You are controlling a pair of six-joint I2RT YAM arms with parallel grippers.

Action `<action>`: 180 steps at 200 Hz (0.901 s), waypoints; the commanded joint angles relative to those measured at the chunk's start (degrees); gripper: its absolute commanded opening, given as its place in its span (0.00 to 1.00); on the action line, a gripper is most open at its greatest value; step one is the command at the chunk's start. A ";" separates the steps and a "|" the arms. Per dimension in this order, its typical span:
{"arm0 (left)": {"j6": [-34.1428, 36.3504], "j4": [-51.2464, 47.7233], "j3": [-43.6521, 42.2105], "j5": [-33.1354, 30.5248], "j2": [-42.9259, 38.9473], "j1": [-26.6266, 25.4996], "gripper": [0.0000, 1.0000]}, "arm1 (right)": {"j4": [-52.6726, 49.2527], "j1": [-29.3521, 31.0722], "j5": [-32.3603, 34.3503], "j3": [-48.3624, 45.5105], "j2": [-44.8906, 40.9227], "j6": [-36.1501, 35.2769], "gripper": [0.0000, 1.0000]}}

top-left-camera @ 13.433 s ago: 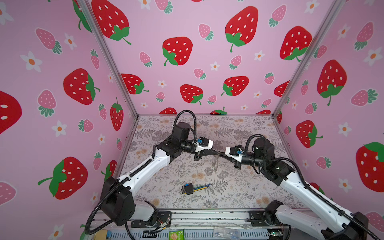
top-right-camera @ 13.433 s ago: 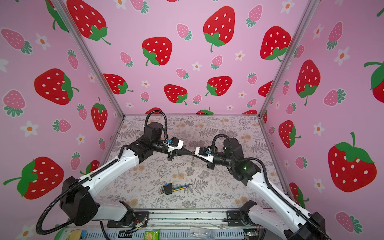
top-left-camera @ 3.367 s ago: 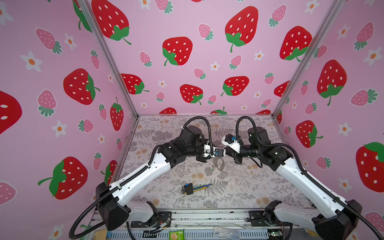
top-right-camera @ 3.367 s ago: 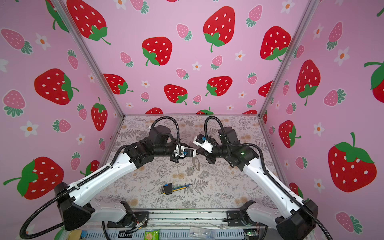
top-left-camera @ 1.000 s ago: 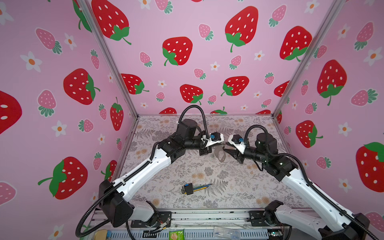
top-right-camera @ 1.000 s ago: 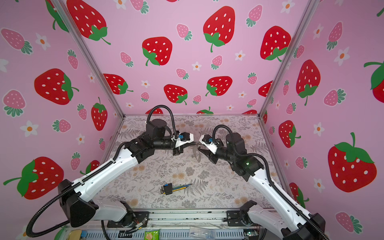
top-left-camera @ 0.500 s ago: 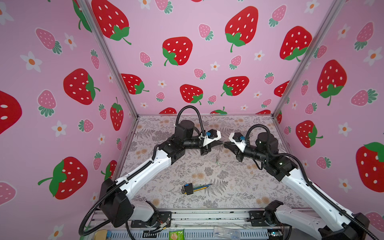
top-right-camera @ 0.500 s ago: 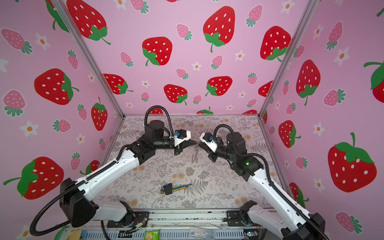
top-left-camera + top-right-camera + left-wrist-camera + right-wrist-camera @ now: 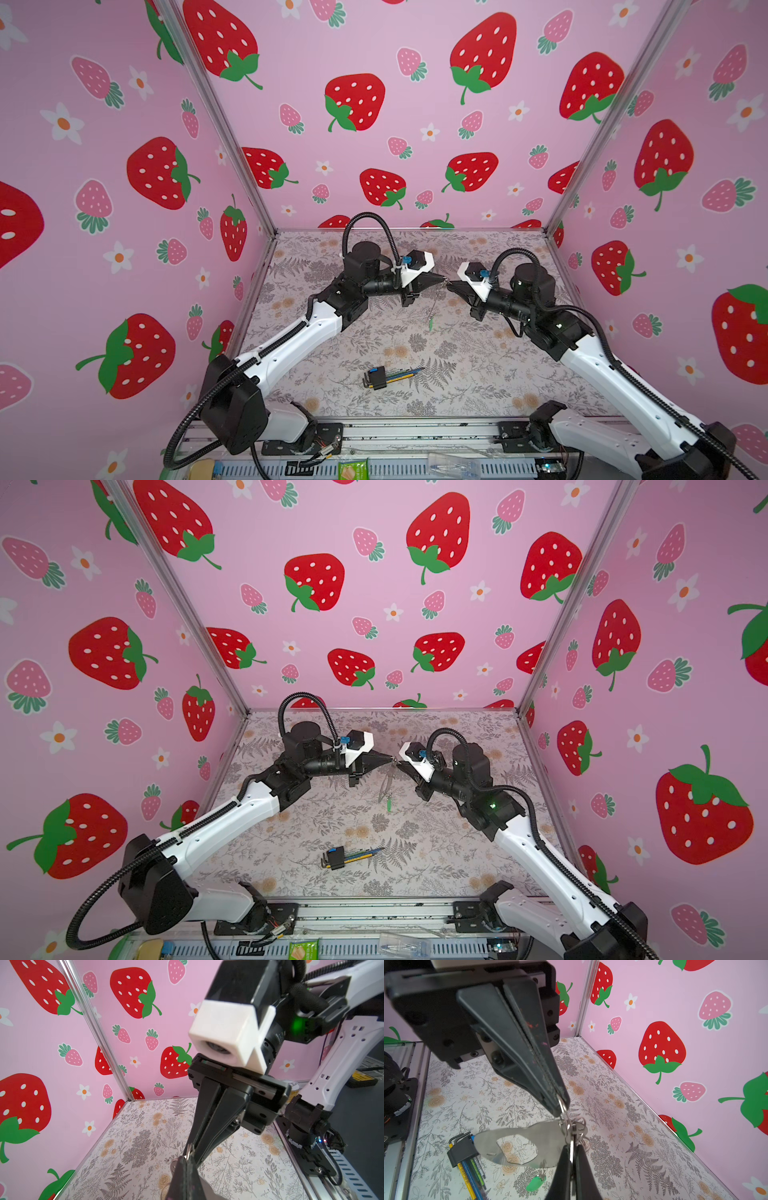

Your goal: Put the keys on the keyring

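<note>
Left gripper (image 9: 559, 1103): clenched, its tips pinching one small silvery ring of the keyring (image 9: 572, 1126).
Right gripper (image 9: 572, 1159): clenched too, tip to tip with the left, nipping a thin silvery part of the same bunch; whether ring or key blade, I cannot tell.
Keyring place: in the air above the table (image 9: 478, 374), between its middle and back edge; the flat looped piece (image 9: 519, 1142) hangs free.
Keys: the green-tagged key (image 9: 535, 1183) dangles lowest, seemingly already on a ring; the black-tagged key cannot be made out.
Doing it well: probably hold both pinches firm, ease them gently apart to part the ring's coil, and avoid twisting the bunch loose.
Holder (image 9: 462, 1151): grips the coloured hex wrenches (image 9: 471, 1169) and lies near the middle of the front edge; no other container on the table.
</note>
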 commanded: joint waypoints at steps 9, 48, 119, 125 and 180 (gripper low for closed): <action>-5.29 13.17 -0.97 -2.06 0.82 0.38 0.00 | 1.40 0.43 3.97 -0.77 0.06 1.50 0.00; -7.19 18.19 -2.72 -5.13 1.96 -0.57 0.00 | 3.32 1.22 7.60 -1.42 0.38 2.62 0.00; -10.14 29.58 -5.93 -11.36 4.78 -2.48 0.00 | 5.98 3.04 11.99 -2.61 0.79 3.45 0.00; -10.32 29.97 -5.90 -11.65 4.98 -2.61 0.00 | 5.94 3.16 12.30 -2.73 0.83 3.41 0.00; -11.71 33.18 -6.83 -12.08 6.45 -3.01 0.00 | 5.59 3.79 13.23 -2.41 1.19 2.68 0.02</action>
